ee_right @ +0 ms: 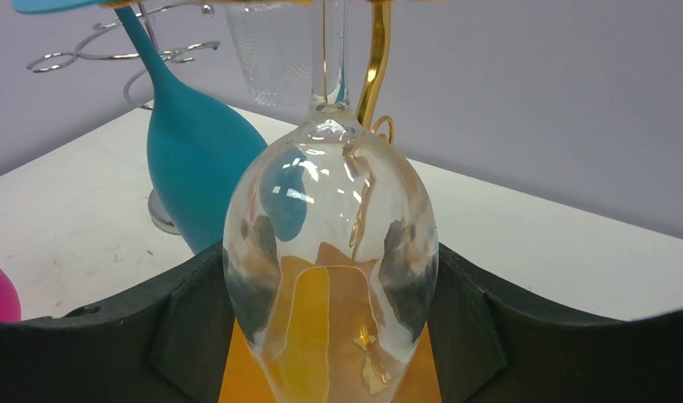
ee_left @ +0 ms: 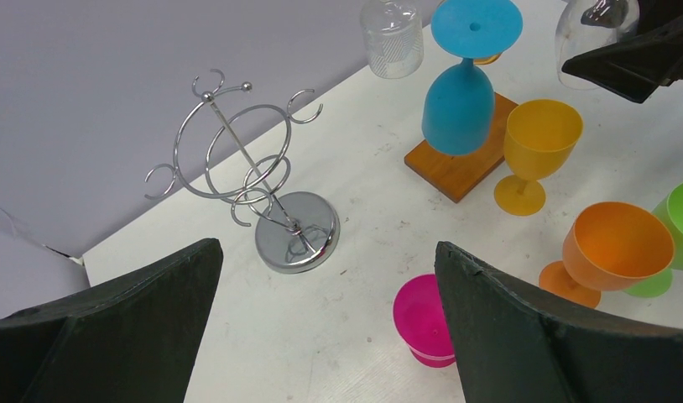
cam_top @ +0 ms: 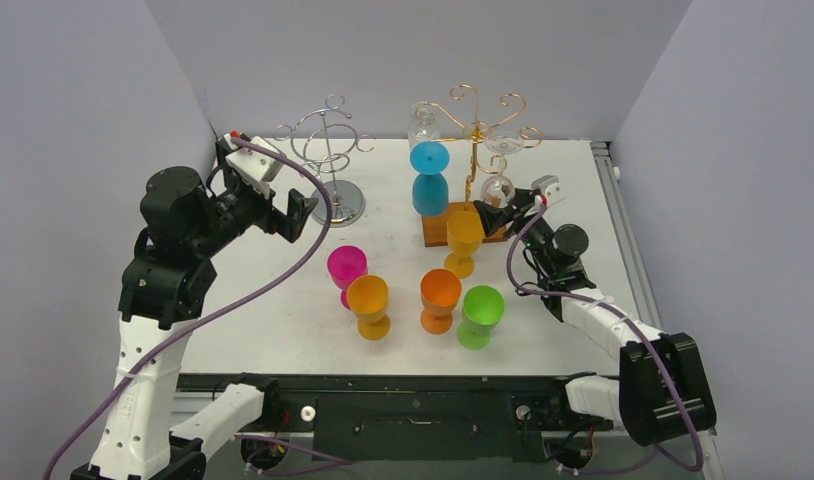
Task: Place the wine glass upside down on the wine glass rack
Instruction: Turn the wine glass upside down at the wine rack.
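Observation:
A clear wine glass [ee_right: 330, 252] hangs upside down, its stem rising to the gold wire rack [ee_right: 374, 67]. My right gripper [ee_right: 330, 290] is shut on its bowl, one dark finger [ee_right: 187, 306] pressed against each side. From above, the glass [cam_top: 498, 190] sits at the rack's [cam_top: 473, 110] lower right arm, over the wooden base [cam_top: 438, 232], with the right gripper [cam_top: 498, 207] around it. A blue glass [cam_top: 430, 180] hangs upside down on the same rack. My left gripper [cam_top: 293, 215] is open and empty, hovering beside the silver rack [cam_top: 328, 150].
Several coloured goblets stand upright on the table: pink [cam_top: 346, 268], amber [cam_top: 368, 300], orange [cam_top: 441, 293], green [cam_top: 482, 308] and yellow [cam_top: 464, 235] next to the wooden base. Another clear glass [cam_top: 423, 128] hangs at the gold rack's back left.

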